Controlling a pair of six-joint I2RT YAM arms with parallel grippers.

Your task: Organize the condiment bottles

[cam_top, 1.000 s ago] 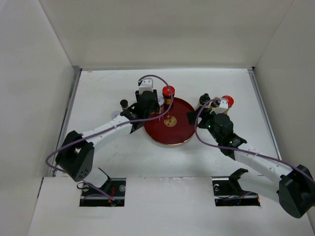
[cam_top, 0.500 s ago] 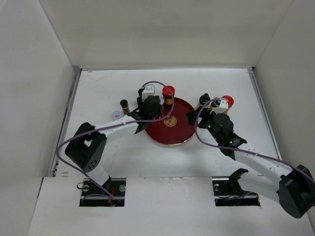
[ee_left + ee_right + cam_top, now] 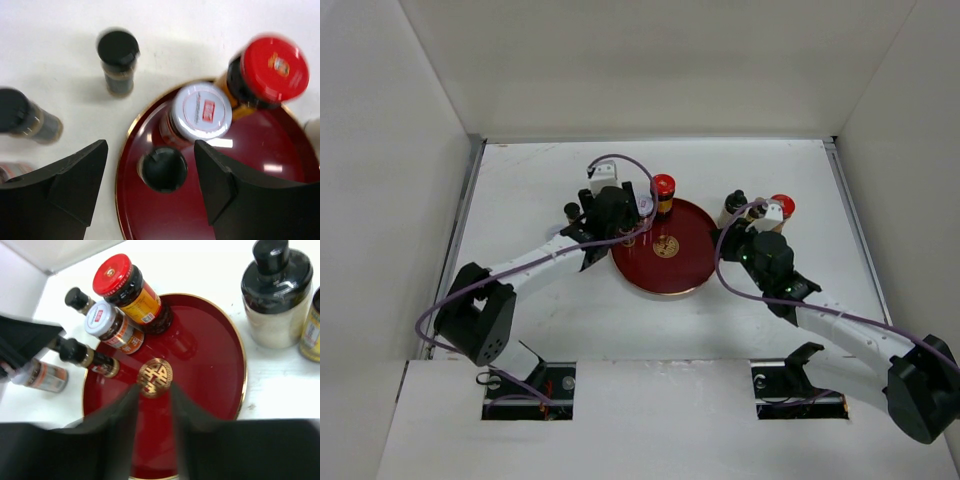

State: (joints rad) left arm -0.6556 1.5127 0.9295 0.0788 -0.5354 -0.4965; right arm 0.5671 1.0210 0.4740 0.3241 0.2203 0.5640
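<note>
The round dark-red tray [image 3: 672, 268] holds three condiment bottles: a red-capped jar [image 3: 272, 67], a white-lidded jar [image 3: 201, 111] and a small black-capped bottle [image 3: 162, 170]. My left gripper [image 3: 150, 145] hovers open over the tray's left rim. The black-capped bottle stands free between its fingers, touching neither. Two more black-capped bottles [image 3: 118, 60] [image 3: 22, 116] stand on the table left of the tray. My right gripper [image 3: 155, 386] hangs over the tray's right rim. Its fingers are blurred, close together, and hold nothing.
Right of the tray stand a pale jar with a black top [image 3: 275, 295], a yellowish bottle [image 3: 312, 330] and a red-capped jar [image 3: 782, 207]. A small labelled jar [image 3: 42, 377] sits left of the tray. White walls enclose the table on three sides.
My left gripper has opened and let go of the black-capped bottle on the tray, then moved slightly to the left. My right gripper's fingers have closed together; that arm stayed in place.
</note>
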